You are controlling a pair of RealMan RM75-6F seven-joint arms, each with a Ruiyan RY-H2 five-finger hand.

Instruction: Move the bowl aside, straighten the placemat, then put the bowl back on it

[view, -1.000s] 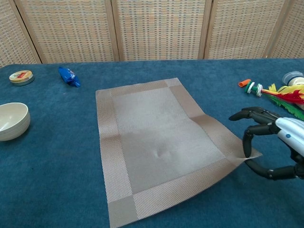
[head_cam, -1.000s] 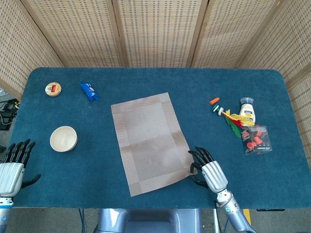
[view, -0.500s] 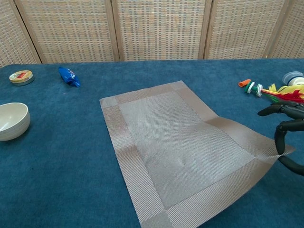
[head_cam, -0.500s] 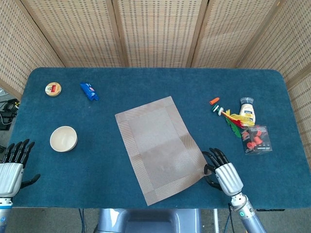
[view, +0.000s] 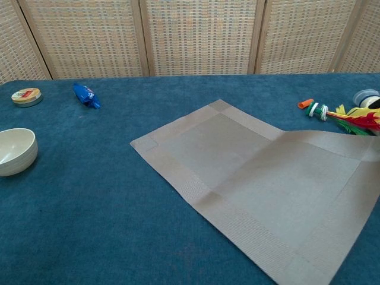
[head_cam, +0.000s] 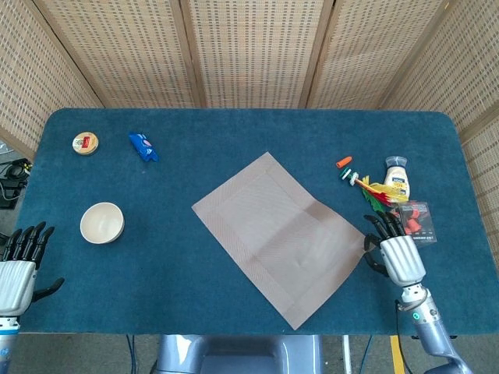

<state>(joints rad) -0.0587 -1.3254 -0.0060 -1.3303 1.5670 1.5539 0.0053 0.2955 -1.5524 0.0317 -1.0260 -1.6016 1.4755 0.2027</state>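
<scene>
1. From my station I see the right hand [head_cam: 398, 253] only in the head view; the chest view does not show it. Its dark fingers [head_cam: 380, 227] meet the right corner of the placemat [head_cam: 279, 232], and that edge is lifted in the chest view, so I take it the hand holds the corner, but the contact itself is hard to make out.
2. The left hand [head_cam: 17, 263] is at the lower left edge of the head view, partly cut off, fingers apart and holding nothing.
3. The placemat lies turned like a diamond on the table [head_cam: 234, 132], its right part running out of the chest view.
4. The bowl [head_cam: 102, 222] stands upright on the left side, well apart from the placemat; I see nothing inside it.
5. Near the right edge there is a clear box [head_cam: 412, 223] with red pieces inside; what they are I cannot tell.
</scene>
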